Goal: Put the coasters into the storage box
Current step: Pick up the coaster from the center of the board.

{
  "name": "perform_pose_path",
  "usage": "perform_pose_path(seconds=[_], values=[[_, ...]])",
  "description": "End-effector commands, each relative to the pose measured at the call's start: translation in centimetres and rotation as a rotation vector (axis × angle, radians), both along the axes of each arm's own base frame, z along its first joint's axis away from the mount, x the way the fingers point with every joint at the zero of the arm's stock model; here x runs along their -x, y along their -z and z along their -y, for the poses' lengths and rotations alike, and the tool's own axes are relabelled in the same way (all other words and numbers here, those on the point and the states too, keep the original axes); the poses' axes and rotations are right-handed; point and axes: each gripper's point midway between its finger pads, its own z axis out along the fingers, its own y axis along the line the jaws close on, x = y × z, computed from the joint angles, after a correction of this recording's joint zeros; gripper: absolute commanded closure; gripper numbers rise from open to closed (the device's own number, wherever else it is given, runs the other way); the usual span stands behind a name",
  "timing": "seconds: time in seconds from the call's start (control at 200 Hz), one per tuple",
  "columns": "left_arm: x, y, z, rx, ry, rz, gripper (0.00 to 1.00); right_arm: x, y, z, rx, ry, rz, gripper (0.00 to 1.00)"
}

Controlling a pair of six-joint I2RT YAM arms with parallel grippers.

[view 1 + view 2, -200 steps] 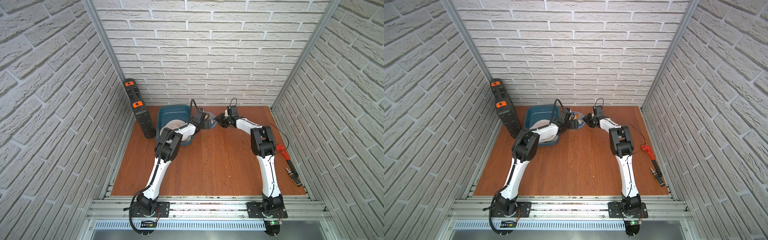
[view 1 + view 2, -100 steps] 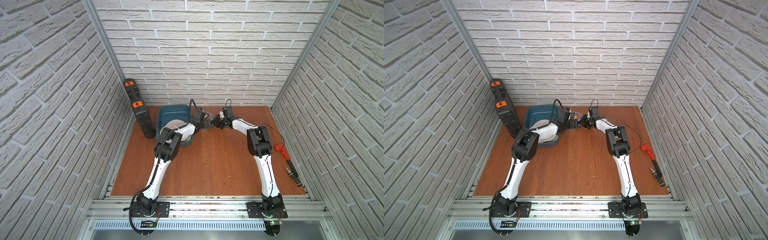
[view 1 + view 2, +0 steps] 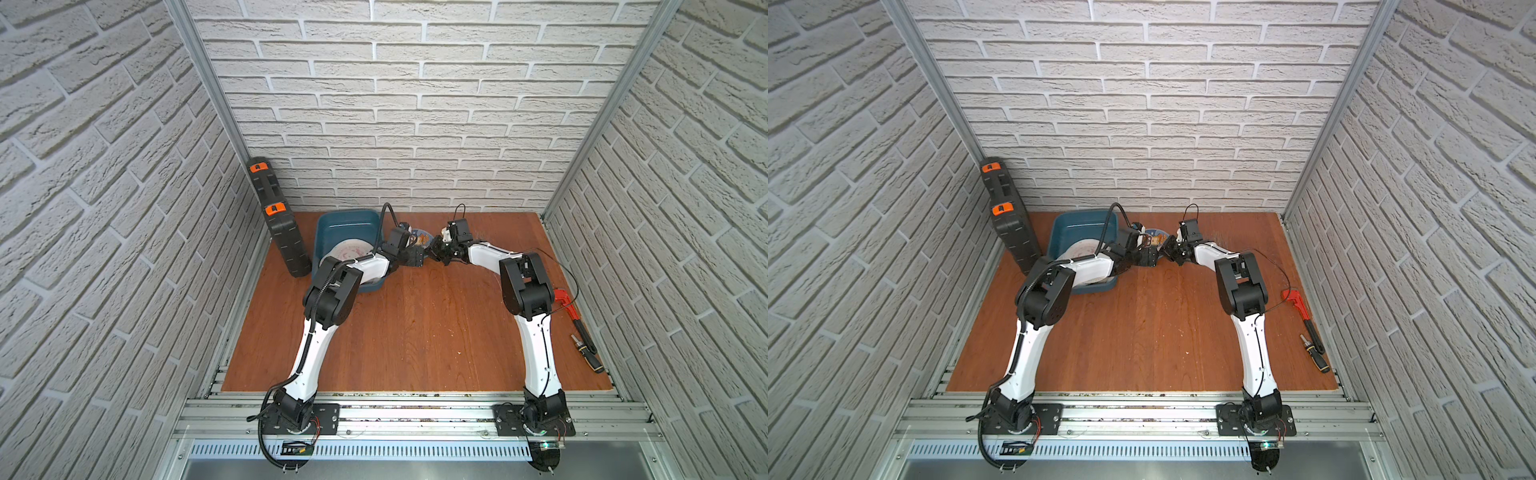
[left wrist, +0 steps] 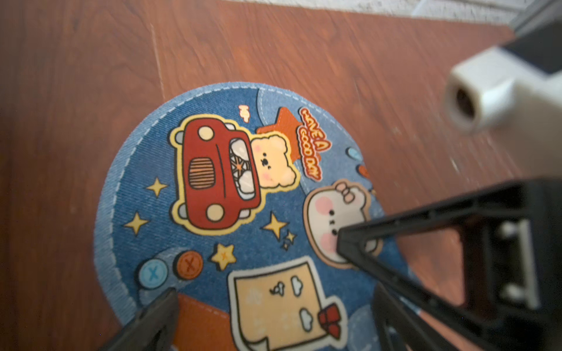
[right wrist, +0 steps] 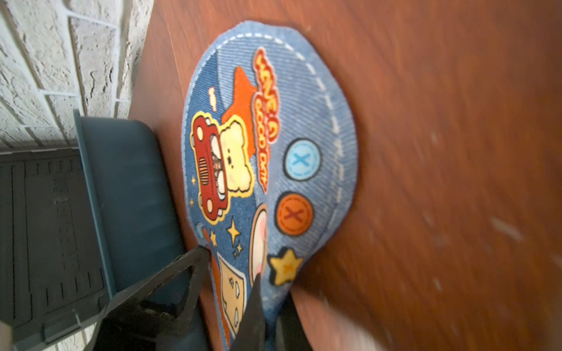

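Back wall [image 3: 415, 124]: white brick pattern, and I see it span the full width.
Side walls [image 3: 83, 208]: same brick, closing in on both sides.
Corner posts [image 3: 208, 83]: bare metal where the walls meet.
Floor [image 3: 415, 332]: reddish-brown wood-grain board with pale specks.
Front rails [image 3: 415, 415]: silver slotted profiles along the board's near edge.
Light: even and soft on my feed, with faint shadows.

Top views brightly and evenly lit, light probably from overhead, soft shadows cast on the table [image 3: 424, 332], walls [image 3: 104, 166] splayed by wide-angle distortion, wrist views dimmer, coaster [image 4: 231, 194] print sharp, surrounding wood smeared by motion blur.
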Motion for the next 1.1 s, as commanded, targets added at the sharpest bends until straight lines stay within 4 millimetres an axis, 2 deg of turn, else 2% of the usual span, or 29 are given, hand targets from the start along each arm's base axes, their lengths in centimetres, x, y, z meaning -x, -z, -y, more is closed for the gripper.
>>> perform_pose_path(seconds=[0.0, 0.43, 0.485, 0.5, 0.545, 0.76, 1.095], values=[[1.6, -2.4, 1.2, -0.050, 0.105, 0.104, 0.02, 1.2, -4.9, 0.1, 0.002, -0.054, 0.065, 0.94], [8.7, -8.6, 3.3, -0.131, 0.293, 0.452, 0.02, 5.9, -9.5, 1.8, 0.093, -0.131, 0.078, 0.94], [9.6, -9.4, 3.5, -0.158, 0.296, 0.508, 0.02, 6.4, -9.2, 1.9, 0.104, -0.138, 0.066, 0.94], [9.8, -9.6, 3.5, -0.162, 0.298, 0.522, 0.02, 6.6, -10.6, 2.0, 0.103, -0.139, 0.092, 0.94], [10.4, -10.3, 3.7, -0.185, 0.295, 0.563, 0.02, 7.0, -11.1, 2.0, 0.101, -0.145, 0.097, 0.94], [11.9, -11.4, 4.9, -0.274, 0.316, 0.645, 0.02, 9.4, -12.8, 1.6, 0.051, -0.186, 0.107, 0.94], [12.1, -12.9, 5.0, -0.285, 0.224, 0.721, 0.02, 13.3, -15.5, 2.2, 0.052, -0.215, 0.140, 0.94]])
